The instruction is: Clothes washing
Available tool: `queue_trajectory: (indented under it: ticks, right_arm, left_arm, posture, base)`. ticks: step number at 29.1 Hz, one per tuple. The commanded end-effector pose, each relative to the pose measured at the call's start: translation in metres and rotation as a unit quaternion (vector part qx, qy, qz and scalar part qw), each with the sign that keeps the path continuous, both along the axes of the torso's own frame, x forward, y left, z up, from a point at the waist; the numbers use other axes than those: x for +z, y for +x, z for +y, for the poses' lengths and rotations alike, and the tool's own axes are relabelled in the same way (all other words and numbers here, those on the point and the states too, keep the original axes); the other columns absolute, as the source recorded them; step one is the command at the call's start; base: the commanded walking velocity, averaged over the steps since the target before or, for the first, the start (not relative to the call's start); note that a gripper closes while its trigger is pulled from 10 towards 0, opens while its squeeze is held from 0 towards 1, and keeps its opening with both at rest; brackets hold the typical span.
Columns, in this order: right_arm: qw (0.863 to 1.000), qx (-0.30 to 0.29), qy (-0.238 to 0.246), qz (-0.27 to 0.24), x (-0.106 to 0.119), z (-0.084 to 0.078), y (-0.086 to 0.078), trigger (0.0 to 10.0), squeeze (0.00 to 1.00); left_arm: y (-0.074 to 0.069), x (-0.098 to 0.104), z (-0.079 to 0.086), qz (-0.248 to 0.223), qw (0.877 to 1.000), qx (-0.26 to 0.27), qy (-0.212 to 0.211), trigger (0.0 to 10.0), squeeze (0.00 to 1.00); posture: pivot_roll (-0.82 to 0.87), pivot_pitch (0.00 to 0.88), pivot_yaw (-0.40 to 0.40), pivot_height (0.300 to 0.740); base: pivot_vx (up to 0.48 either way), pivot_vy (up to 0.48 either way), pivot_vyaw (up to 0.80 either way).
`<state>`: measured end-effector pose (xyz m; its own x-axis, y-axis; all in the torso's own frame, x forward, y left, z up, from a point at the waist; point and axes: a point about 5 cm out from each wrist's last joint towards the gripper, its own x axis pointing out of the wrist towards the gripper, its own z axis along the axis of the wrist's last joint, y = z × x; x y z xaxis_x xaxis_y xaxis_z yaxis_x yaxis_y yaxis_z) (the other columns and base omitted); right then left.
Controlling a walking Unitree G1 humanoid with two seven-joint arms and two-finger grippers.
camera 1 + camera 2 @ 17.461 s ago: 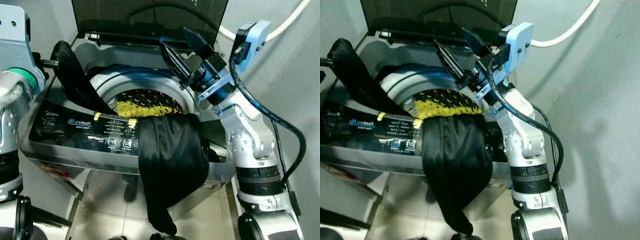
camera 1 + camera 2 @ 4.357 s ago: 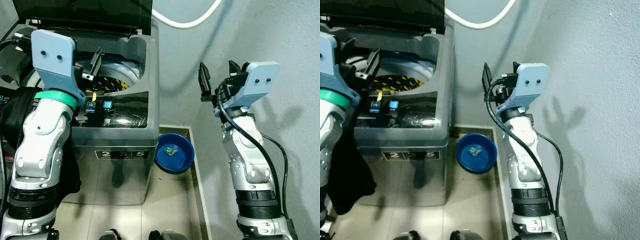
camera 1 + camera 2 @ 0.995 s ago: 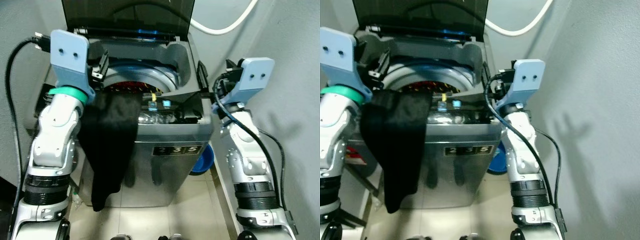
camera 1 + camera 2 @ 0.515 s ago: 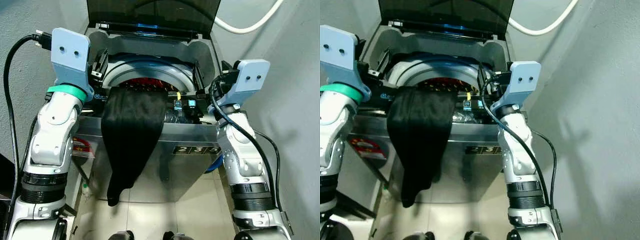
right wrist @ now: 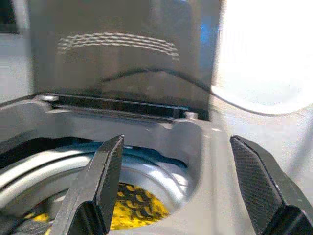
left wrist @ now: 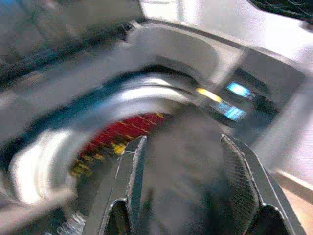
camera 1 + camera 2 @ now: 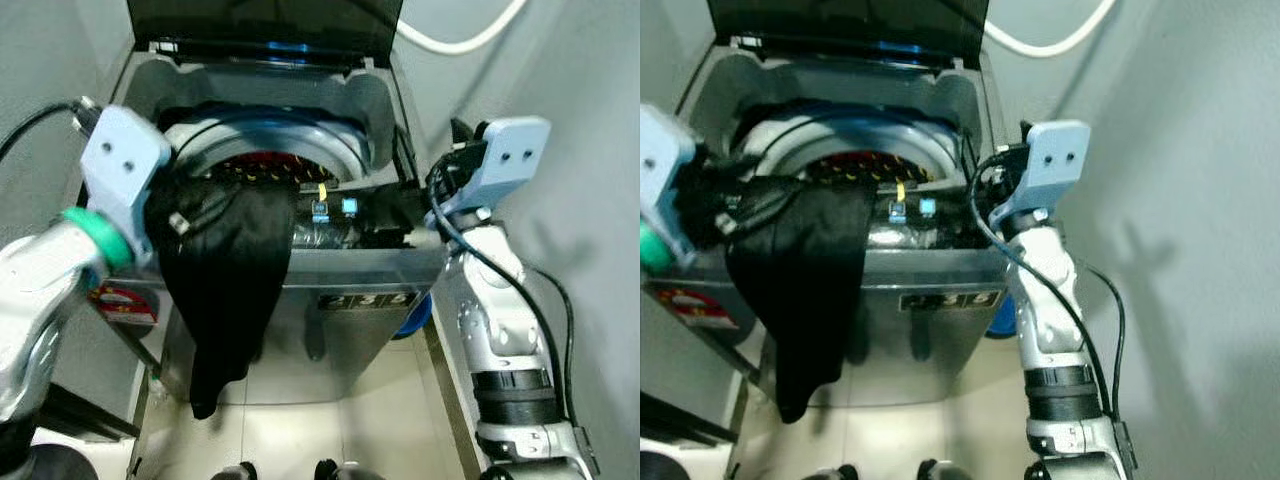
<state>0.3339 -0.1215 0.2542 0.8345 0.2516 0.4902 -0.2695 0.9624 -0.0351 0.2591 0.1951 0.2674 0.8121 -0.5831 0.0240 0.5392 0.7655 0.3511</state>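
Note:
A grey top-loading washing machine [image 7: 340, 272] stands with its dark lid [image 7: 265, 20] up. Red and yellow patterned laundry [image 7: 268, 168] lies in the drum. A black garment [image 7: 225, 300] is draped over the front rim on the left and hangs down the front panel. My left gripper [image 7: 195, 212] is right at the garment's top; in the left wrist view its fingers [image 6: 134, 181] stand apart with the dark cloth [image 6: 186, 161] between them. My right gripper [image 5: 176, 142] is open over the machine's right rim, holding nothing.
A white hose [image 7: 460, 40] runs along the wall behind the lid. A blue basin [image 7: 415, 312] sits on the floor between the machine and the right wall. Grey walls close in on both sides. Tiled floor [image 7: 350, 420] lies in front.
The camera has shifted. My left arm has dropped lower and closer, bringing its gripper onto the top of the black garment. The right arm has dropped lower too.

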Motion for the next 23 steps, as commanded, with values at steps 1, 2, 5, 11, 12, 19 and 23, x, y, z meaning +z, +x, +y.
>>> queue_trajectory:
  ticks: [1, 2, 5, 11, 12, 19, 23]
  right_arm:
    - [1.000, 0.019, -0.014, -0.006, 0.004, 0.001, -0.002, 10.0, 0.00]
    - [1.000, 0.019, -0.014, -0.006, 0.004, 0.001, -0.002, 10.0, 0.00]
    - [0.999, 0.039, -0.030, -0.015, 0.009, 0.004, -0.002, 10.0, 0.00]
    - [0.999, 0.033, -0.026, -0.009, 0.009, 0.003, 0.002, 10.0, 0.00]
    - [0.999, 0.033, -0.025, -0.009, 0.009, 0.004, 0.002, 10.0, 0.00]
    - [0.999, 0.031, -0.020, -0.007, 0.006, 0.004, 0.000, 10.0, 0.00]
    - [0.999, 0.031, -0.020, -0.006, 0.006, 0.004, -0.001, 10.0, 0.00]
  left_arm:
    - [-0.006, -0.007, 0.001, 0.027, 1.000, 0.000, -0.014, 10.0, 0.00]
    - [-0.006, -0.007, 0.001, 0.027, 1.000, 0.000, -0.014, 10.0, 0.00]
    - [-0.003, -0.024, 0.006, 0.050, 0.998, 0.038, -0.017, 10.0, 0.00]
    - [0.021, -0.037, 0.009, 0.068, 0.996, 0.051, -0.022, 10.0, 0.00]
    - [0.024, -0.036, 0.008, 0.072, 0.996, 0.040, -0.025, 10.0, 0.00]
    - [0.029, -0.038, 0.009, 0.096, 0.995, 0.020, -0.020, 10.0, 0.00]
    - [0.028, -0.040, 0.009, 0.102, 0.995, 0.015, -0.018, 10.0, 0.00]
  posture:
    - [0.08, 0.093, -0.029, 0.740]
    - [0.08, 0.093, -0.029, 0.740]
    - [0.08, 0.093, -0.043, 0.740]
    - [0.08, 0.092, -0.047, 0.740]
    - [0.07, 0.090, -0.043, 0.740]
    - [0.07, 0.088, -0.031, 0.740]
    - [0.06, 0.088, -0.028, 0.740]
  base:
    - [0.000, 0.000, 0.00]
    - [0.000, 0.000, 0.00]
    - [0.000, 0.000, 0.00]
    - [0.000, 0.000, 0.00]
    - [0.000, 0.000, 0.00]
    - [0.000, 0.000, 0.00]
    - [0.000, 0.000, 0.00]
